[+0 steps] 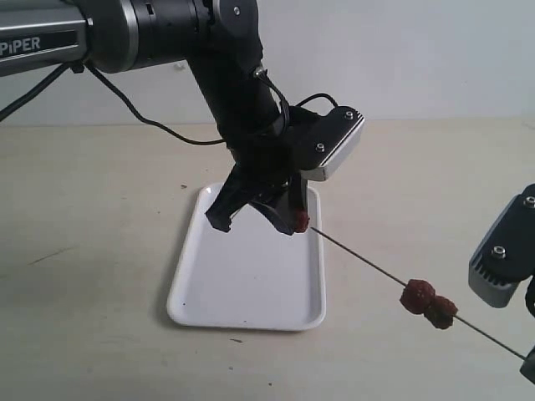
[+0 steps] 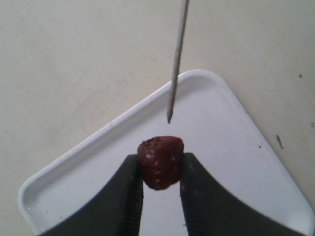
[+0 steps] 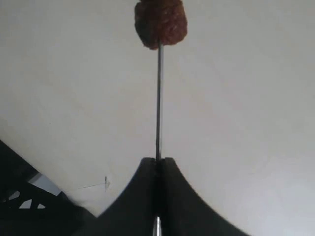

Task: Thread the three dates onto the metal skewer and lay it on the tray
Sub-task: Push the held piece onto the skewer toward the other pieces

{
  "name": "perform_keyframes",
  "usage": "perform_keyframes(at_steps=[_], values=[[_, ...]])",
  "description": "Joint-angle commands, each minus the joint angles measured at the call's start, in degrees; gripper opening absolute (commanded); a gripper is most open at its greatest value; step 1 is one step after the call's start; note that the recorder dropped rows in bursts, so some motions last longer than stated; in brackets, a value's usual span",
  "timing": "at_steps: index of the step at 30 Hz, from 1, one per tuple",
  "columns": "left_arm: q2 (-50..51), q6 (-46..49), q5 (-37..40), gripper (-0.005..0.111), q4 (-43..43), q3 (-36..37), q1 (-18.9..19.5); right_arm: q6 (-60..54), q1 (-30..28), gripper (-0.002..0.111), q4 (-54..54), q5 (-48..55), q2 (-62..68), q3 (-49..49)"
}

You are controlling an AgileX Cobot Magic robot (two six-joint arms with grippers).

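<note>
Status of the left gripper [image 2: 160,169]: its black, smooth, tapered fingers stand part-way open and are clamped on one date [image 2: 160,161], a small, roundish, wrinkled, dark red-brown fruit with pale flecks. This date hangs above the tray [image 1: 251,284].

The right gripper [image 3: 157,162] has its fingers fully closed on the metal skewer [image 1: 359,259], a thin, straight, grey rod. In the exterior view the rod runs from 4 o'clock up toward 10 o'clock. In the left wrist view its pointed tip sits just short of the held date, not touching it.

Two further dates [image 1: 417,295] [image 1: 440,311] are threaded on the rod. They touch each other at 4 o'clock from the tray, above the bare table [image 1: 100,251].

The tray is flat, white and glossy, rectangular with rounded corners and a low raised rim. The table is a matte, pale beige surface with small dark specks. A black cable [image 1: 150,124] loops at 11 o'clock behind the left arm. The arm covers the tray's far edge.
</note>
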Motion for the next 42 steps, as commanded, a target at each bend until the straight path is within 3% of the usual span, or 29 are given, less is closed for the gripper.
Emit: perform_keyframes(at_steps=[1,23,35,42], values=[[-0.66,1.05,0.02,0.027,-1.32,0.18,-0.02,-0.12,0.02,0.000,-1.82,-0.61,0.04,-0.32],[-0.66,3.23,0.02,0.027,-4.24,0.18,-0.13,-0.77,0.02,0.000,-2.09,-9.05,5.42,-0.44],[-0.66,5.13,0.02,0.027,-2.82,0.18,-5.01,-1.63,0.02,0.000,-2.04,-18.63,9.00,-0.44],[-0.66,5.35,0.02,0.027,-5.16,0.18,-5.49,-1.63,0.02,0.000,-2.04,-20.37,9.00,-0.44]])
